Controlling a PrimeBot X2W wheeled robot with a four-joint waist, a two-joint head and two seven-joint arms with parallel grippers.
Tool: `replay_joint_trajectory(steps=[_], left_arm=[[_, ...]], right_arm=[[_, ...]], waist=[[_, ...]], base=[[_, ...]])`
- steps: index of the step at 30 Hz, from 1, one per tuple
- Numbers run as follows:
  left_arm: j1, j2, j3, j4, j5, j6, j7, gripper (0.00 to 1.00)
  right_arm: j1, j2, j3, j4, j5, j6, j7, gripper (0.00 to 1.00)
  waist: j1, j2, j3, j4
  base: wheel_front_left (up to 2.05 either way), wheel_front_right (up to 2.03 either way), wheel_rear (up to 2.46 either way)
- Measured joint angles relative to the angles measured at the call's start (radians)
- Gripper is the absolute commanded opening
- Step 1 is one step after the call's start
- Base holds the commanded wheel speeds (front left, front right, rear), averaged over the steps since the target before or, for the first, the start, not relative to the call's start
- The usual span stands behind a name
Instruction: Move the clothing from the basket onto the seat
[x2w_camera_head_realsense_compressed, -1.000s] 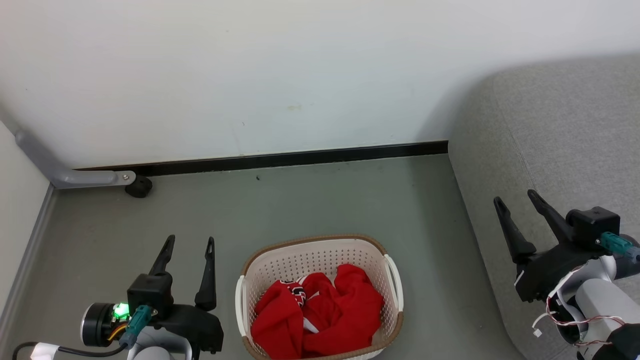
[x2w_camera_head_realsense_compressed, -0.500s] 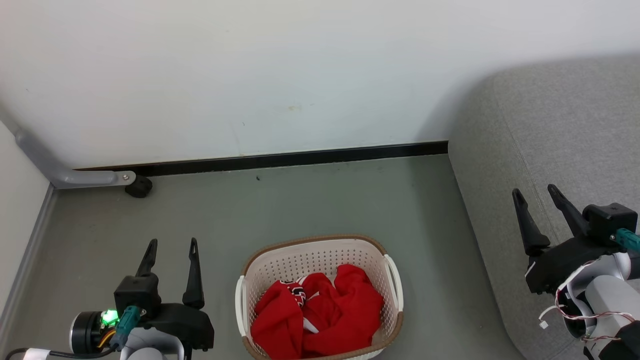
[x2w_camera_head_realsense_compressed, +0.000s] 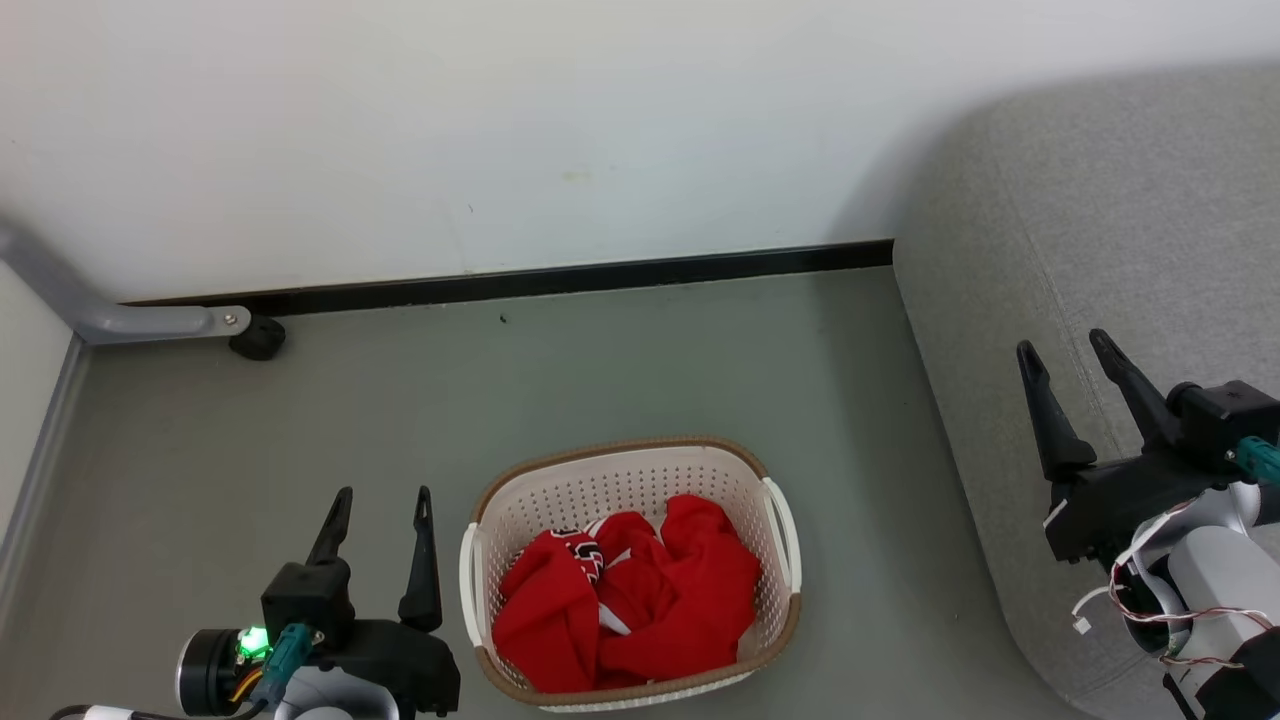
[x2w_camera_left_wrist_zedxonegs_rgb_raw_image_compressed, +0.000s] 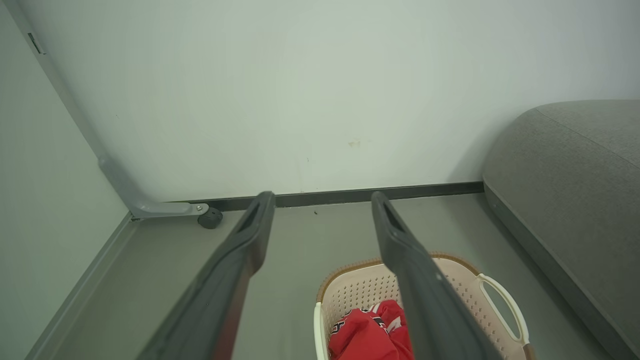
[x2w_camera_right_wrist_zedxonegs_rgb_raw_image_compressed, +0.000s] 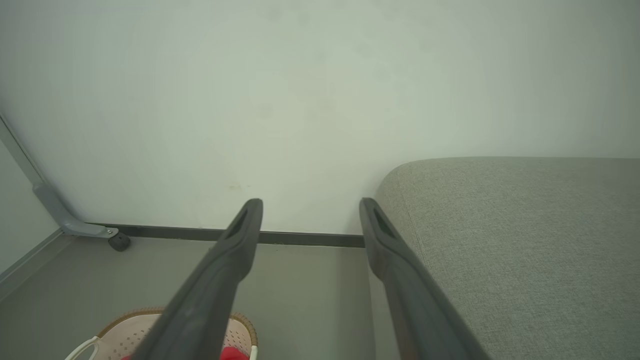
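Note:
The cream perforated basket (x2w_camera_head_realsense_compressed: 620, 452) with a brown rim stands on the grey floor, low and centre in the head view. Crumpled red clothing (x2w_camera_head_realsense_compressed: 640, 600) with white trim fills its bottom. My left gripper (x2w_camera_head_realsense_compressed: 385, 495) is open and empty, just left of the basket and apart from it. At the right, the open right gripper (x2w_camera_head_realsense_compressed: 1062, 343) hovers over the front edge of the light-grey seat (x2w_camera_head_realsense_compressed: 1100, 220). Between the left gripper (x2w_camera_left_wrist_zedxonegs_rgb_raw_image_compressed: 322, 196) fingers I see the basket (x2w_camera_left_wrist_zedxonegs_rgb_raw_image_compressed: 360, 287), the clothing (x2w_camera_left_wrist_zedxonegs_rgb_raw_image_compressed: 365, 335) and the wall. The right gripper (x2w_camera_right_wrist_zedxonegs_rgb_raw_image_compressed: 310, 202) frames the wall and the floor.
A white wall with a black baseboard (x2w_camera_head_realsense_compressed: 600, 280) closes the far side. A grey metal leg with a black caster (x2w_camera_head_realsense_compressed: 255, 338) sits in the far left corner beside a pale side panel. Bare floor lies between basket, wall and seat.
The head camera has tilted down, so the scene sits higher in the picture. My right gripper moved right over the seat's edge. My left gripper drifted left, then back towards the basket. Both stay open.

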Motion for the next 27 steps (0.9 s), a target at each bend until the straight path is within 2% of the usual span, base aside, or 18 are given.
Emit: replay_joint_trajectory(steps=[12, 27], left_arm=[[-0.022, -0.030, -0.040, -0.015, 0.004, -0.045, 0.000, 1.00], [-0.210, -0.046, -0.131, 0.094, -0.025, -0.107, 0.000, 1.00]], right_arm=[[-0.067, -0.002, -0.025, -0.125, -0.020, 0.000, 0.000, 1.00], [-0.233, 0.000, -0.039, -0.258, -0.042, 0.002, -0.001, 1.00]], waist=[[0.0001, 0.0000, 0.120, -0.010], [0.0003, 0.0001, 0.341, -0.043]], base=[[0.00, 0.00, 0.00], [0.00, 0.00, 0.00]])
